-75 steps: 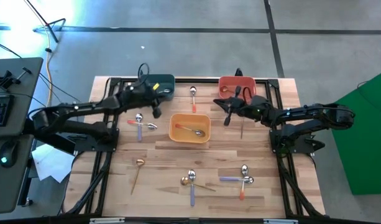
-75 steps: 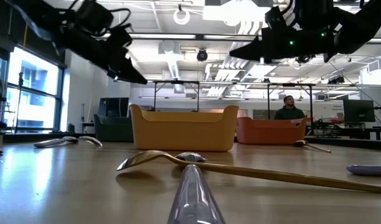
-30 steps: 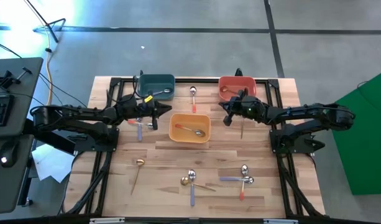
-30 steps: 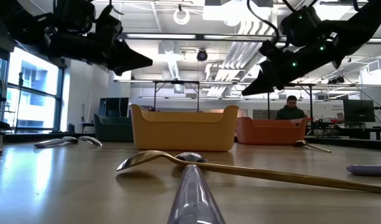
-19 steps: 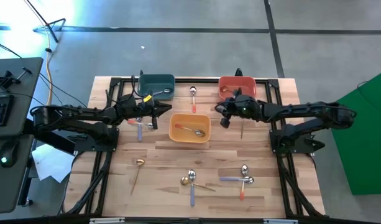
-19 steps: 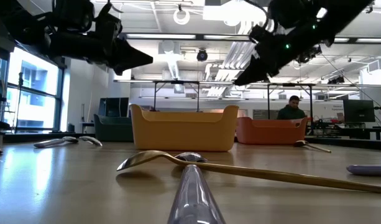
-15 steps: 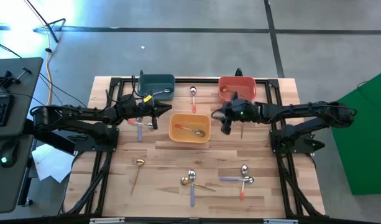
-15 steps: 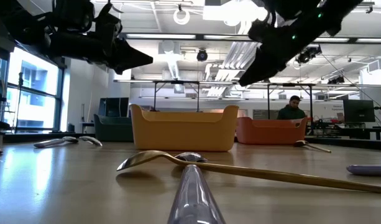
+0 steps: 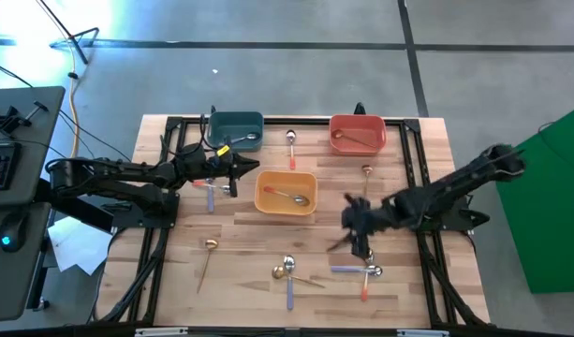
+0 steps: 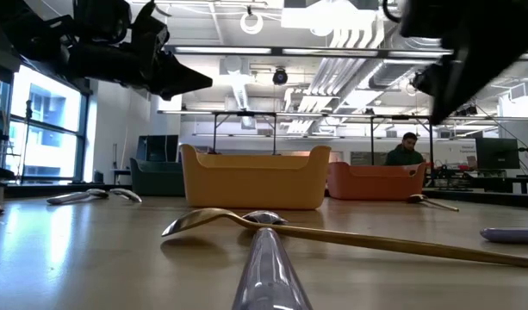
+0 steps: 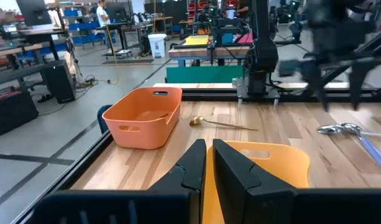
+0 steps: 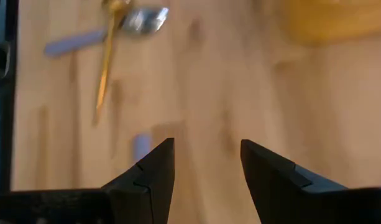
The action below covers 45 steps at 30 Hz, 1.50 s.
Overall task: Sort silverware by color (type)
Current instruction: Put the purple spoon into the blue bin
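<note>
High view: the left tool (image 9: 236, 174), fingers nearly together and holding nothing, hovers at 10 o'clock of the yellow bin (image 9: 286, 192). The right tool (image 9: 354, 234) hangs over bare desk (image 9: 240, 229), at 12 o'clock of crossed spoons (image 9: 365, 269).

Right wrist view: its fingers (image 12: 148, 174) partly open, empty.

No writing is readable.
</note>
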{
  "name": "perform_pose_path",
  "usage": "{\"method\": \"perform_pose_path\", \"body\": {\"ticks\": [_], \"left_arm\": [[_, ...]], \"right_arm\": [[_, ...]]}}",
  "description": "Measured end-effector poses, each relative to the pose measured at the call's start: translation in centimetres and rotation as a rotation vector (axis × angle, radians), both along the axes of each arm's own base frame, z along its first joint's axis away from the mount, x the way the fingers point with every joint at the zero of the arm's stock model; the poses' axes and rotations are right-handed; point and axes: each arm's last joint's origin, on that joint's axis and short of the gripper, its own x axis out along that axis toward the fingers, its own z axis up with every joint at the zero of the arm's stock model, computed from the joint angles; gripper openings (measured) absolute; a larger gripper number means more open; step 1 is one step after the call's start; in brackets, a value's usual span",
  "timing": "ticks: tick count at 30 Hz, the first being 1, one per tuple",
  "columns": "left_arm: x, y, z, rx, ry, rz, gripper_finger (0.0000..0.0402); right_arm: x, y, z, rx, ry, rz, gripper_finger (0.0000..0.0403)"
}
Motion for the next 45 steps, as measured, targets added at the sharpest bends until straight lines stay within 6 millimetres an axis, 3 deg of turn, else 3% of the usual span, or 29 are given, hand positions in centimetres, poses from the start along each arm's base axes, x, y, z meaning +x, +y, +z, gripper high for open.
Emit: {"method": "perform_pose_path", "body": {"ticks": [7, 17, 22, 29, 39, 45], "left_arm": [[0.0, 0.0, -0.1, 0.001, 0.011, 0.006, 0.0019], [0.1, -0.4, -0.6, -0.017, 0.065, -0.015, 0.0019], [0.2, -0.9, -0.9, -0.026, 0.095, -0.037, 0.0019], [0.3, -1.4, -1.0, -0.006, 0.101, -0.048, 0.0019], [0.3, -1.5, -1.0, -0.018, 0.102, 0.032, 0.0019], [0.3, -1.7, -1.3, -0.044, 0.127, 0.012, 0.0019]], "right_arm": [[-0.3, 3.8, -3.2, 0.049, 0.171, -0.026, 0.0167], [1.2, 8.6, -4.1, -0.057, 0.376, 0.02, 0.0167], [2.0, 10.1, -5.5, -0.095, 0.481, 0.035, 0.0167], [2.5, 10.4, -7.5, -0.117, 0.548, 0.041, 0.0158], [3.5, 9.4, -7.8, -0.115, 0.549, 0.092, 0.0036], [3.7, 9.1, -7.7, -0.134, 0.53, 0.112, 0.0022]]}}
